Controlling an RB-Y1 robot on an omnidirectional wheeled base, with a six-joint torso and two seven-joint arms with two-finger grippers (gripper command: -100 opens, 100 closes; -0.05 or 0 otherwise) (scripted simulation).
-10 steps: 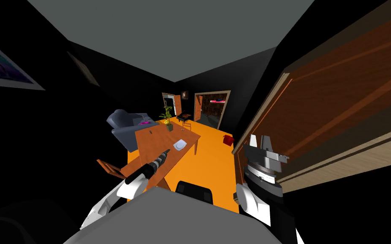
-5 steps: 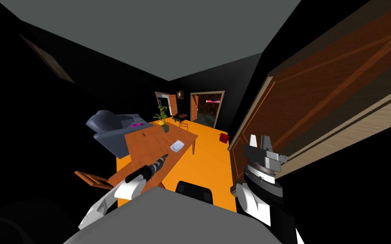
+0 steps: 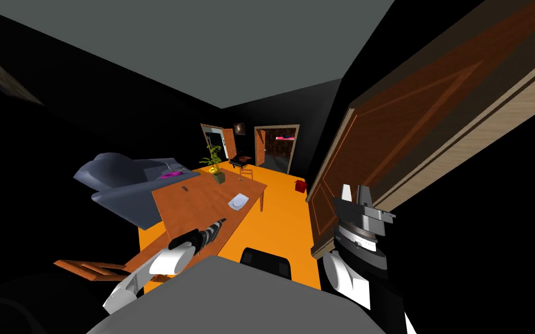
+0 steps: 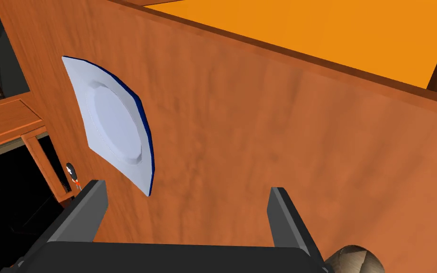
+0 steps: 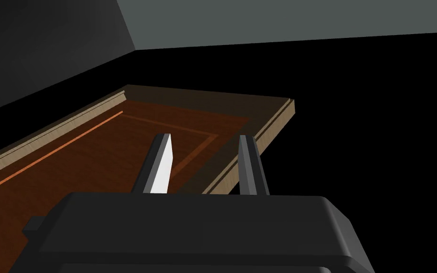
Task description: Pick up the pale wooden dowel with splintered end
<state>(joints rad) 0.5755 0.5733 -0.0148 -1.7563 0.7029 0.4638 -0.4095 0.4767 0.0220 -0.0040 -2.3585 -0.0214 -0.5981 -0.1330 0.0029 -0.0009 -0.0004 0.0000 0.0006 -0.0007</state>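
Dowel end [image 4: 355, 258] sits just beside spread left pincer [image 4: 185, 186] — outside it.

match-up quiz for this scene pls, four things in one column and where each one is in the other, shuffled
Things:
1. plate
2. potted plant
3. red object
4. right gripper

Places:
a. on the orange floor
b. at the far end of the table
c. raised in front of the brown door
d. on the table, just ahead of the left gripper

Pairs: 1-d, 2-b, 3-a, 4-c
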